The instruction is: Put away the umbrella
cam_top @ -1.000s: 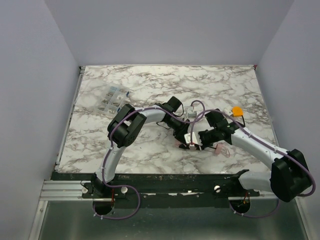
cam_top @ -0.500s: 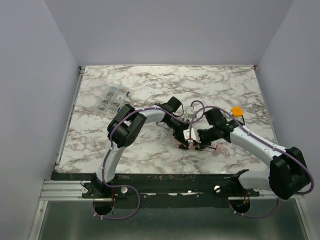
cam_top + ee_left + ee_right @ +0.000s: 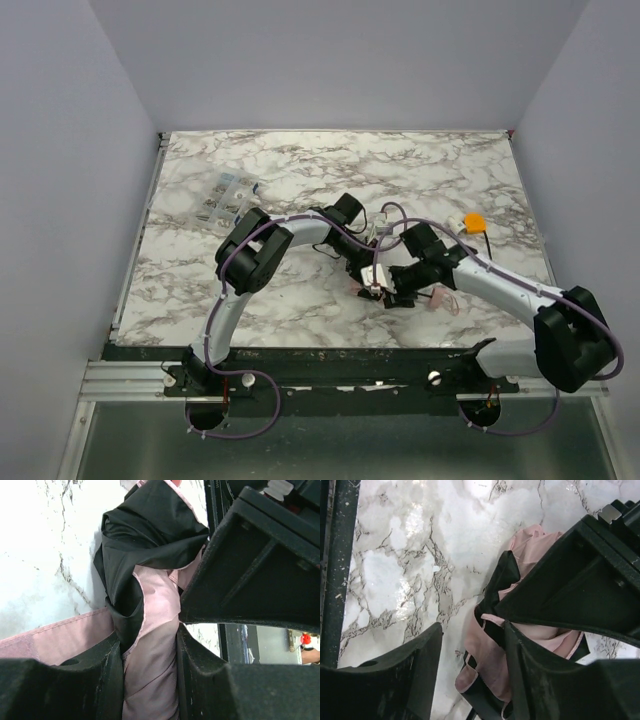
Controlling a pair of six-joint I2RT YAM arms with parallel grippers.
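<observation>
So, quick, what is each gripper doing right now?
Left gripper: closed on the umbrella.
Right gripper: open, holding nothing.

Overhead wide view, wrist close-ups — umbrella (image 3: 150,645) shared

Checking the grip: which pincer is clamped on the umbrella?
The left pincer: the umbrella is squeezed between its fingers, while the right pincer stands open.
</observation>
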